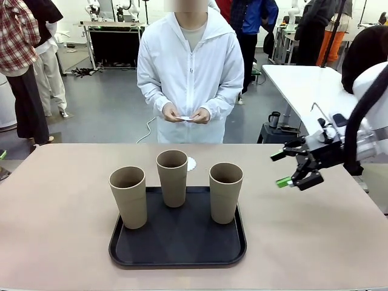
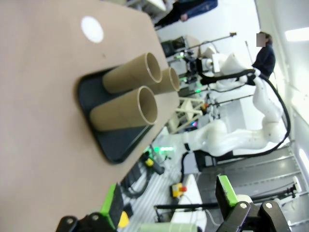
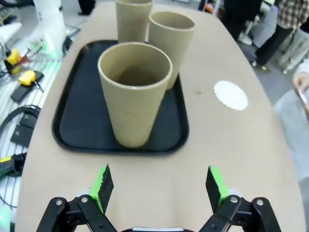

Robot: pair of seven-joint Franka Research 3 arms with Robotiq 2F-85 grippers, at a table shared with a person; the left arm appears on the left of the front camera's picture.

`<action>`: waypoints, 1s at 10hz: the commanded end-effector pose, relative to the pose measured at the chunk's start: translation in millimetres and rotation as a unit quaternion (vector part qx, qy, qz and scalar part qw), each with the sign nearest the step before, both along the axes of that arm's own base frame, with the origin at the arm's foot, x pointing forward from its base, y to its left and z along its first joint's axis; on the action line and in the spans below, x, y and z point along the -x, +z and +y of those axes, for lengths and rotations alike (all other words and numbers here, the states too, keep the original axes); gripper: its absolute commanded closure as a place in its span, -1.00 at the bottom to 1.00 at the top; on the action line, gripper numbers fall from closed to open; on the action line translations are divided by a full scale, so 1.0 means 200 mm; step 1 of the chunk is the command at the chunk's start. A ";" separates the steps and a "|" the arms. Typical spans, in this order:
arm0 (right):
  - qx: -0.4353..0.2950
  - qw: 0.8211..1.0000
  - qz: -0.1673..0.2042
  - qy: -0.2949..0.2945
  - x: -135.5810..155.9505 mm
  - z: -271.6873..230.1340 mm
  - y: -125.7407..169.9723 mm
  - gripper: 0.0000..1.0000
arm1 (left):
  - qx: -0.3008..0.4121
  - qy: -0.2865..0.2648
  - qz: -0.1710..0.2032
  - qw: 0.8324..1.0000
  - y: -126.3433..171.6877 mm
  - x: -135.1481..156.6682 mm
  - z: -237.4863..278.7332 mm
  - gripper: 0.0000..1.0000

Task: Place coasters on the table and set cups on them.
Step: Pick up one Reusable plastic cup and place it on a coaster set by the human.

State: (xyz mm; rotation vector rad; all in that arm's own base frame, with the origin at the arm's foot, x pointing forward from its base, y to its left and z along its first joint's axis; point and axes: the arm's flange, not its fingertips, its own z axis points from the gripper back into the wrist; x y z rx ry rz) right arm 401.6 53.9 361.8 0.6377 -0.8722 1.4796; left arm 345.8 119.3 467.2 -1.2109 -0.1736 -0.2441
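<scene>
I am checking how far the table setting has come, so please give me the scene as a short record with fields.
cups: three tan tumblers, upright on the black tray
coaster laid: one white doily on the table, beyond the tray, no cup on it
person: hands hold a small white piece
left claw: open, empty
right claw: open, empty, above the table's right side
</scene>
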 end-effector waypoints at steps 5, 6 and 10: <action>-0.033 0.998 0.044 0.024 -0.04 0.07 -0.08 -1.00 | 0.004 0.001 -0.002 1.000 0.01 0.00 0.01 -1.00; -0.033 0.998 0.044 0.024 -0.04 0.07 -0.08 -1.00 | 0.004 0.001 -0.002 1.000 0.01 0.00 0.01 -1.00; -0.032 0.998 0.047 0.026 -0.04 0.07 -0.08 -1.00 | 0.004 0.001 -0.002 1.000 0.01 0.00 0.01 -1.00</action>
